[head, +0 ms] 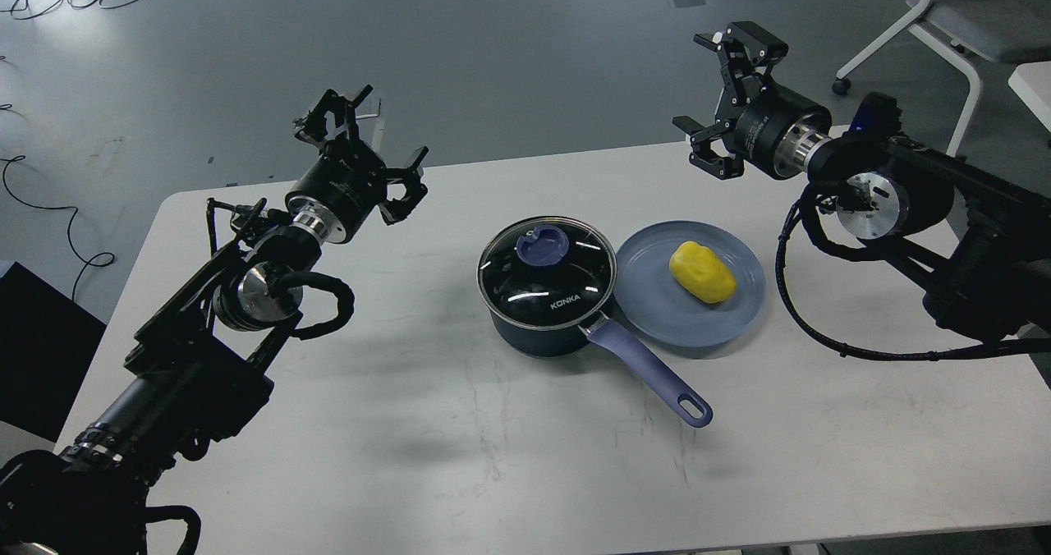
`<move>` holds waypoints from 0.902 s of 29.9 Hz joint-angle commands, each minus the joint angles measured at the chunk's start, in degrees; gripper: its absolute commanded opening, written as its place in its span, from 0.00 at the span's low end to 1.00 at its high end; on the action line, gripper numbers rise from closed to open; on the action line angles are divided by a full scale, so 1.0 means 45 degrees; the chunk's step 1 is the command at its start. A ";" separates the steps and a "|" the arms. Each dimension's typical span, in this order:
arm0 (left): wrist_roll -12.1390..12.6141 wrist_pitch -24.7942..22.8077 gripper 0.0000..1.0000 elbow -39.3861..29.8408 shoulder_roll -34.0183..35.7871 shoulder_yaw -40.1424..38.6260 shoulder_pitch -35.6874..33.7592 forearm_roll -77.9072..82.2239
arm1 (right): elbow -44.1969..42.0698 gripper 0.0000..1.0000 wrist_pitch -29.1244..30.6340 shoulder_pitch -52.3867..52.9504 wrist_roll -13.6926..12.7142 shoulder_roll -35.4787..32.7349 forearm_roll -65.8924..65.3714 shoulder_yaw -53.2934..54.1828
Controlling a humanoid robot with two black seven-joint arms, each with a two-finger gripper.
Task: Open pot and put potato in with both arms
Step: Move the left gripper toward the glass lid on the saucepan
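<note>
Head view shows us one small dark navy saucepan (pixel 546 292), one smooth yellow oval potato (pixel 701 272), one flat blue-grey plate (pixel 657 309) and our two black jointed arms over a white counter (pixel 410 440).

The saucepan stands near the counter's middle, closed by its KONKA-marked glass lid (pixel 545 272) with a purple knob (pixel 541 245); its long purple-blue handle (pixel 649 374) runs toward 4 o'clock and ends in a hole. What lies under the lid we cannot tell. The plate sits just beside the saucepan at its 3 o'clock, apparently touching it, and carries the potato alone, a little right of the plate's middle.

Our left gripper (pixel 361 149) hovers at the saucepan's 10 o'clock, well apart from it, jaws spread wide and holding nothing. Our right gripper (pixel 727 99) hangs at the potato's 12 o'clock, above the counter's far edge, jaws likewise spread wide and empty.

Bare counter stretches at 6 o'clock of the saucepan to the near edge, and widely at 9 o'clock. A white chair (pixel 944 38) stands on the grey floor beyond the far right corner.
</note>
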 commanded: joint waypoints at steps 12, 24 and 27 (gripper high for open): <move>0.0938 -0.0040 0.98 -0.0297 0.1165 0.0212 -0.0863 0.0826 | -0.0060 1.00 0.0652 0.0003 -0.0025 -0.0454 0.0000 0.0361; 0.1561 0.0915 0.98 -0.0220 0.1321 0.0505 -0.1118 0.0845 | -0.0099 1.00 0.0652 -0.0036 -0.0045 -0.0415 0.0000 0.0204; 0.1505 0.0937 0.98 -0.0258 0.1535 0.0505 -0.1021 0.0729 | -0.0177 1.00 0.0652 -0.0055 -0.0025 -0.0317 0.0000 0.0243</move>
